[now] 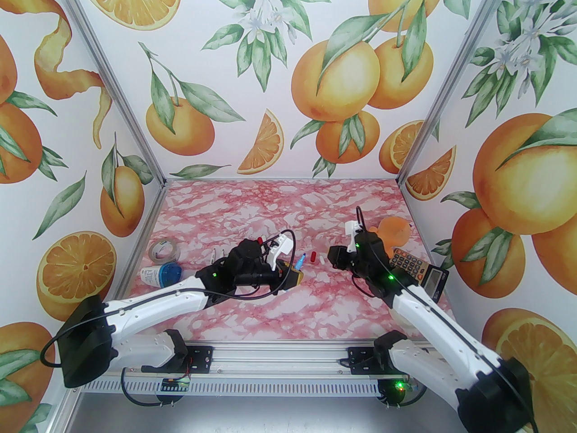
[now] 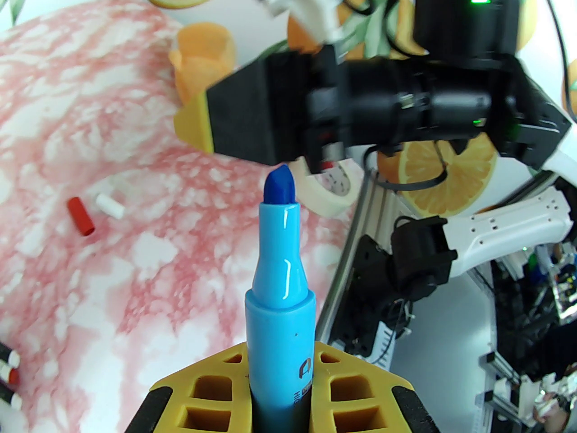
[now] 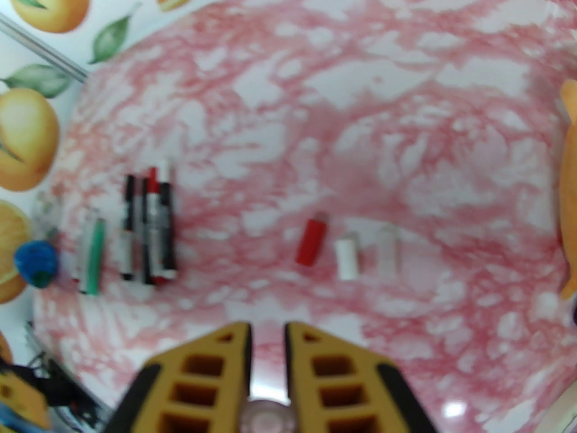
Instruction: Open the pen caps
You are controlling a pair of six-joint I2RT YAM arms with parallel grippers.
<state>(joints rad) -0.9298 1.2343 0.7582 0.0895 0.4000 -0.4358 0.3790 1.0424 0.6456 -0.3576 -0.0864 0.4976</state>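
My left gripper (image 1: 292,274) is shut on a light blue pen (image 2: 279,305) that stands up between its yellow fingers (image 2: 212,390). The pen's dark blue tip (image 2: 279,187) is bare, with no cap on it. A red pen cap (image 3: 312,242) and a white pen cap (image 3: 347,260) lie loose on the marble table, with a pale third one (image 3: 388,253) beside them. My right gripper (image 1: 332,256) hovers just right of those caps, slightly open with nothing between its fingers (image 3: 234,354). Several pens (image 3: 148,228) lie in a row at the left, a green one (image 3: 92,257) among them.
A tape roll (image 1: 163,250) and a blue-lidded tub (image 1: 160,274) sit at the table's left edge. An orange object (image 1: 394,232) and a calculator (image 1: 417,269) stand at the right, behind my right arm. Printed walls close in three sides.
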